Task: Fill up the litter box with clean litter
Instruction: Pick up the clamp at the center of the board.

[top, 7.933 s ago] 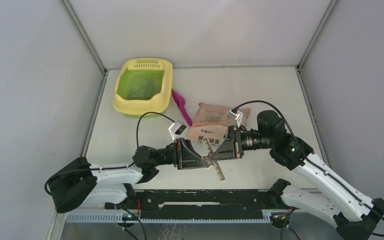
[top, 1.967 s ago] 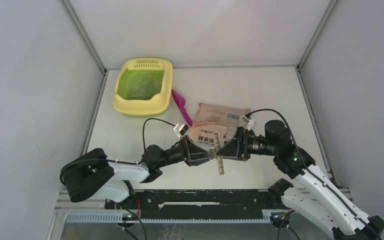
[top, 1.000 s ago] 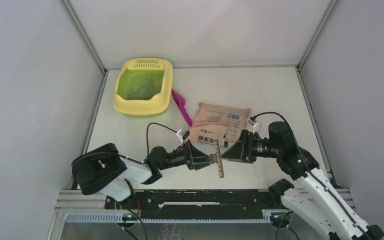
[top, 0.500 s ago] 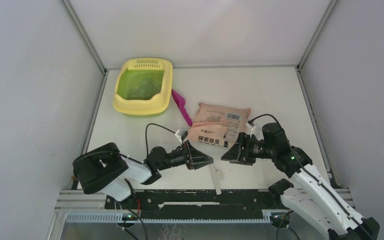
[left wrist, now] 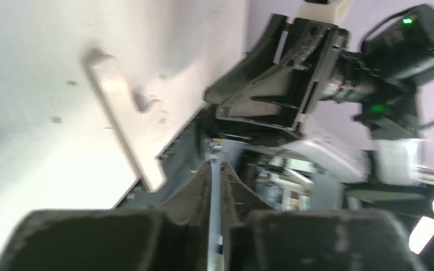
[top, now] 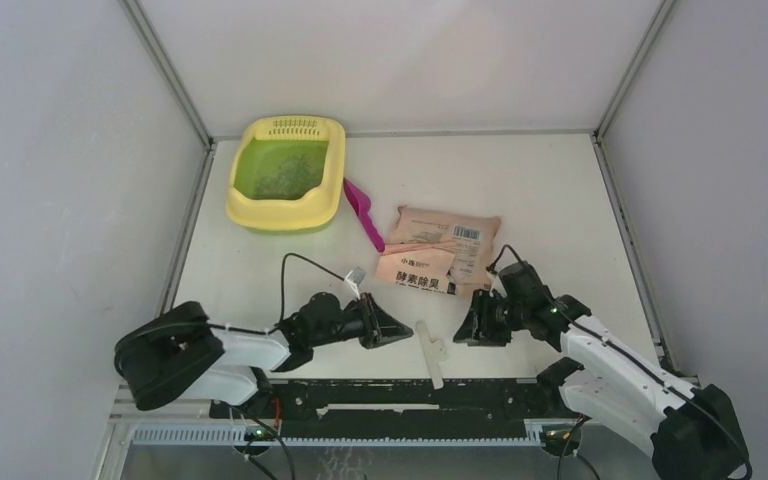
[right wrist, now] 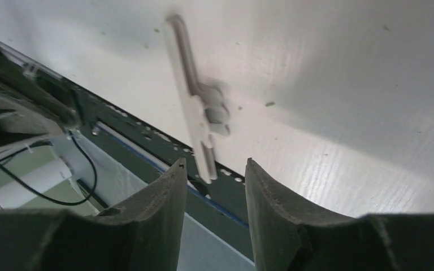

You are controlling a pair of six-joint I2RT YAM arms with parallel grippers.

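Observation:
The pale yellow litter box [top: 252, 212] stands at the far left of the table. Grey-green litter [top: 282, 172] covers part of its green floor. My left gripper [top: 403, 329] lies low near the front edge, pointing right. Its jaws are shut with nothing between them [left wrist: 215, 165]. My right gripper [top: 459, 331] faces it from the right, open and empty [right wrist: 212, 165]. A white bag clip [top: 430, 351] lies flat on the table between the two grippers. It also shows in the left wrist view [left wrist: 123, 121] and the right wrist view [right wrist: 194, 104].
A peach-pink printed bag [top: 438, 246] lies mid-table just beyond both grippers. A magenta scoop [top: 363, 212] lies between the bag and the litter box. The black front rail [top: 400, 392] runs just below the clip. A few loose granules dot the table.
A few seconds ago both grippers held the white clip between them. It now lies on the table, the right gripper has opened, and both arms have lowered and drawn slightly apart.

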